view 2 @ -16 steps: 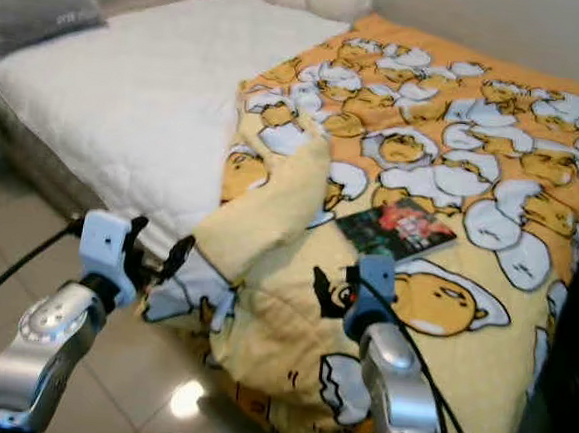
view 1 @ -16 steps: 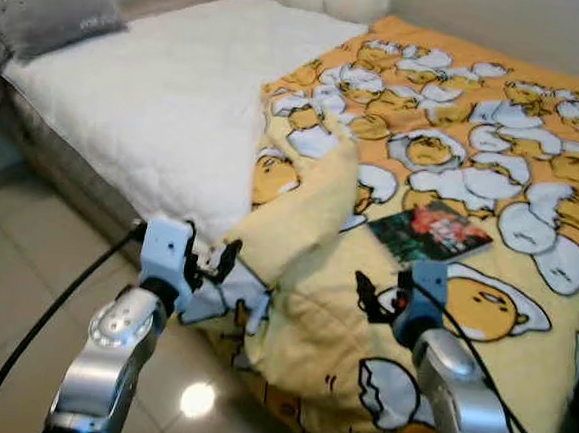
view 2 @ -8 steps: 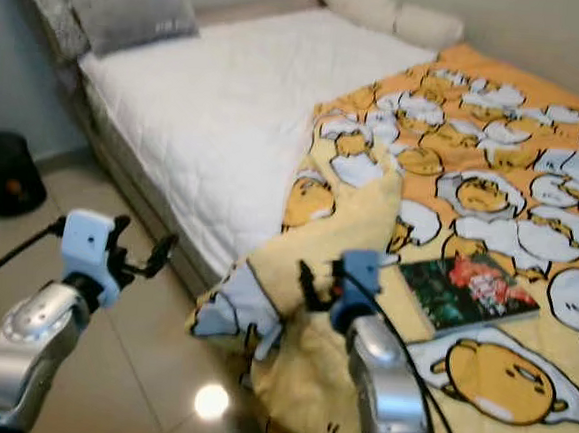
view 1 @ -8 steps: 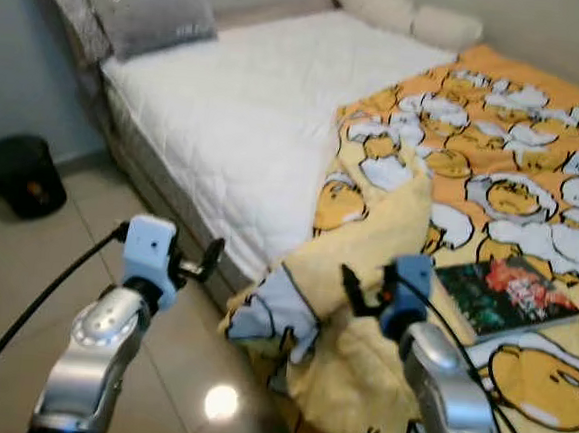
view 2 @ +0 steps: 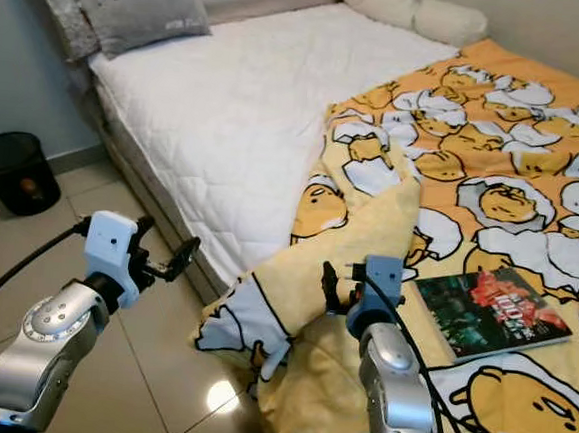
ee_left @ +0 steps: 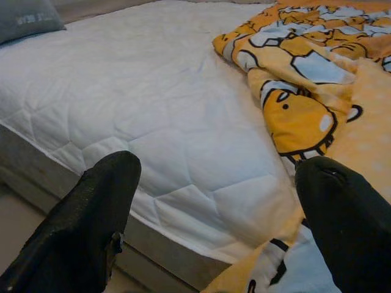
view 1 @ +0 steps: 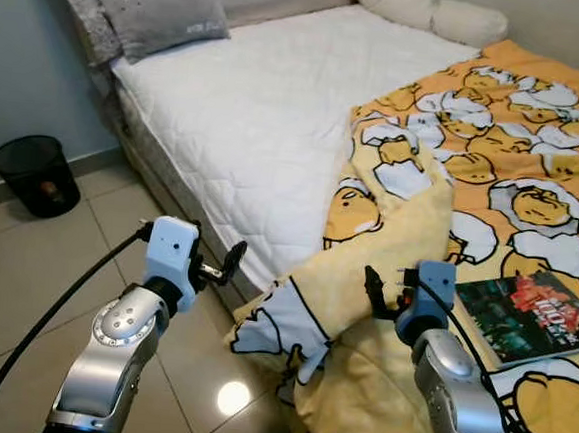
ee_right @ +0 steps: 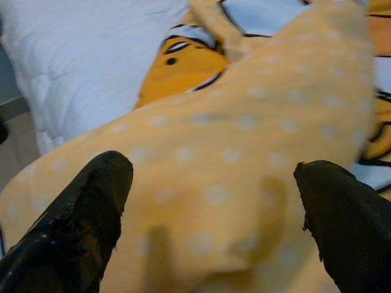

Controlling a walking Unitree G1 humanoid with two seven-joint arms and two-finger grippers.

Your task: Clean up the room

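Right now the blanket (view 1: 408, 236) lies bunched on the bed (view 1: 257, 114), one corner hanging toward the floor. Both the left gripper (view 1: 224, 262) and right gripper (view 1: 382, 289) have fingers apart, empty. Pulling the blanket could tip the book (view 1: 533, 311) off.

A bed (view 1: 277, 125) stands ahead, pillows at its far left end. A blanket (view 1: 494, 162) covers its right part, the near fold hanging over the edge. A book (view 1: 533, 314) lies on the blanket at right. A bin (view 1: 27, 171) stands on the floor (view 1: 23, 286), left of the bed.
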